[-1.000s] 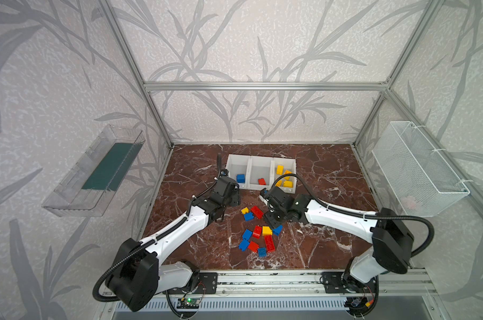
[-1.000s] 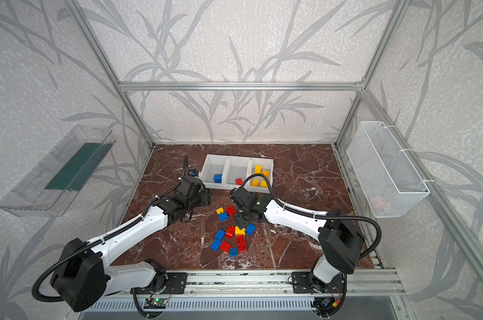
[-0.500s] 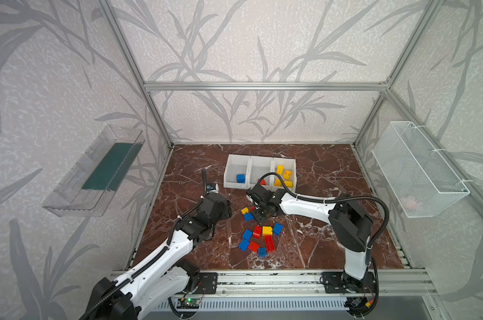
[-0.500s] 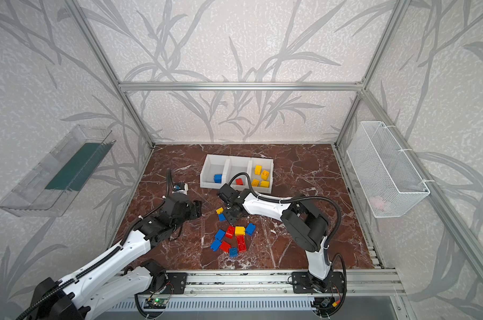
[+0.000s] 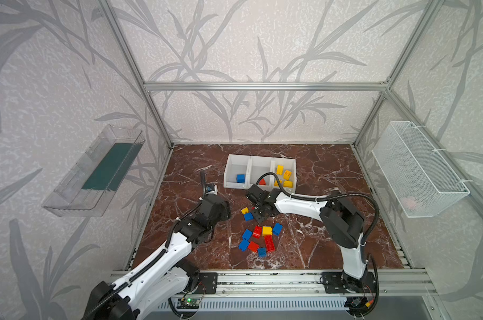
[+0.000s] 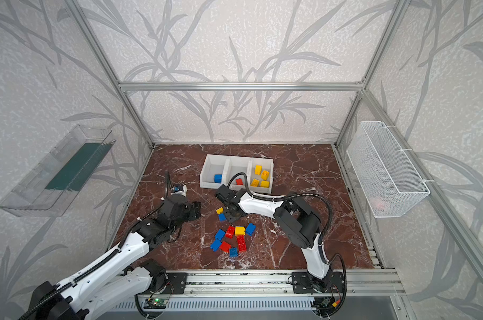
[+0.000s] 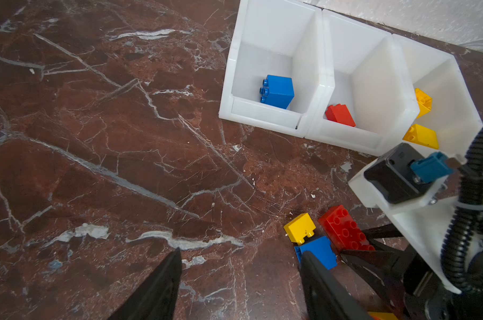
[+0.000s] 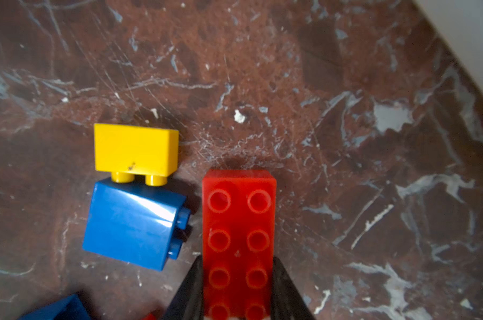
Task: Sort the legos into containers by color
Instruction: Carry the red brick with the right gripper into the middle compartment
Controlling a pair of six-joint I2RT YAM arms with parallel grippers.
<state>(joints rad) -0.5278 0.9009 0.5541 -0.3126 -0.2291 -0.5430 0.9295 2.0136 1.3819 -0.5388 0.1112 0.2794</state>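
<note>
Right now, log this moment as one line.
right gripper: shut on long red brick | left gripper: open, empty | bins: one blue, one red, four yellow | loose bricks: on table

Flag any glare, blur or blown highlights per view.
Right wrist view: white glare streak on the blue brick; the red brick turns soft at its near end, inside the right pincer. Left wrist view: sharp, the white bins look nearly blown out. Both top views: even soft light, faint shadows, the brick pile small but crisp.
</note>
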